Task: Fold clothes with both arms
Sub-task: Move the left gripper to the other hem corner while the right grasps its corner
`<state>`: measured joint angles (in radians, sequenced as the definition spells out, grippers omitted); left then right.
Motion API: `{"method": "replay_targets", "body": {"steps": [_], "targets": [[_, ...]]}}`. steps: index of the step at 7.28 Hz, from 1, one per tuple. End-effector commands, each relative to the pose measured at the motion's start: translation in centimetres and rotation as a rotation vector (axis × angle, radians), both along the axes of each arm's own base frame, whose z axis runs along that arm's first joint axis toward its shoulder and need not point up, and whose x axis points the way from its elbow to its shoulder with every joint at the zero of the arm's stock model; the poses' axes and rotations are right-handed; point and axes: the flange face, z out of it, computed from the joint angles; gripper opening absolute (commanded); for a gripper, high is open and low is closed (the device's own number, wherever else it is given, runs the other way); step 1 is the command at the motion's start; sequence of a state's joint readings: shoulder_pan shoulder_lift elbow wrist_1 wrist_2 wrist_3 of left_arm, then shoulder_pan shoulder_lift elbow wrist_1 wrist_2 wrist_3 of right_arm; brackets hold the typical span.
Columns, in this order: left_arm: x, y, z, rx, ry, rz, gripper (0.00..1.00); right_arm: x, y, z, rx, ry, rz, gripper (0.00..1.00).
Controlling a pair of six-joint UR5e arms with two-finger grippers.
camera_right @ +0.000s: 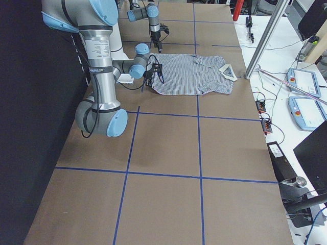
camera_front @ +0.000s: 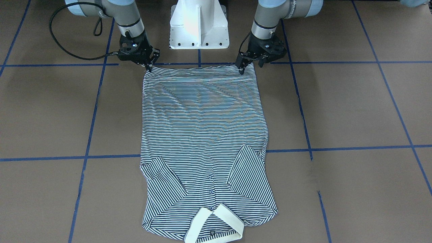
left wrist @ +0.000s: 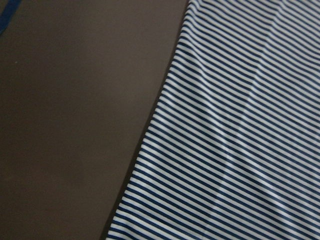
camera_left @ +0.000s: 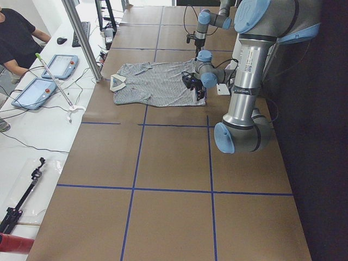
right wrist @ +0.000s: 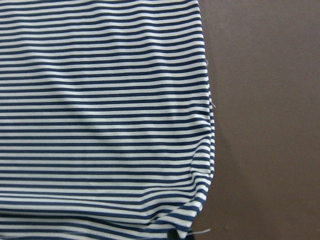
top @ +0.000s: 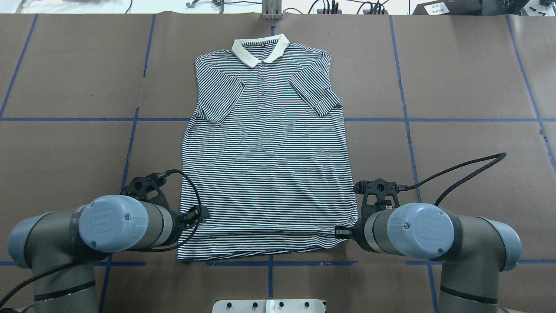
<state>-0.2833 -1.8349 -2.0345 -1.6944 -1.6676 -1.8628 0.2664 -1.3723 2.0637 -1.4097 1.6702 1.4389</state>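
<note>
Navy-and-white striped, the shirt (top: 265, 165) lies flat and front up on the tabletop (top: 456, 87). Its collar (top: 241, 51) is far from the robot, its hem (top: 260, 250) nearest it, and both sleeves (top: 221, 98) are turned in over the chest. Each hand sits at one hem corner. The left hand (camera_front: 251, 64) looks spread, with its fingers still above the corner and nothing pinched yet. The right hand (camera_front: 148, 64) has its corner pinched.

The step in hand is probably taking both corners so the hem can go up toward the collar. Each hand should catch both layers squarely and lift level with the other. The hem should stay taut between them and travel straight, so the side edges meet. The right corner looks bunched and may slip or skew the fold.

No container shows; the shirt rests straight on the tabletop.
</note>
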Motion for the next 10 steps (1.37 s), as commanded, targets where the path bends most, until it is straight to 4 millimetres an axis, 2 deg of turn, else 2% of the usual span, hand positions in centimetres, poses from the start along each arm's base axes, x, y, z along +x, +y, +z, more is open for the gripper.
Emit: {"method": "replay_targets", "body": {"steps": [1, 2, 8, 9, 10], "targets": [[1.6, 2.8, 1.1, -0.028, -0.020, 0.008, 1.00, 0.1, -0.1, -0.2, 0.001, -0.005, 0.002, 0.00], [2.0, 3.4, 1.5, -0.037, -0.028, 0.015, 1.00, 0.1, -0.1, -0.1, 0.001, -0.004, 0.000, 0.00], [3.3, 3.5, 3.6, -0.046, -0.075, 0.014, 0.96, 0.4, -0.6, -0.3, 0.003, -0.007, 0.003, 0.00], [3.3, 3.5, 3.6, -0.046, -0.075, 0.014, 0.88, 0.4, -0.7, -0.2, 0.003, -0.005, 0.002, 0.00], [3.3, 3.5, 3.6, -0.045, -0.073, 0.015, 0.76, 0.4, -0.6, -0.3, 0.002, -0.007, 0.002, 0.00]]}}
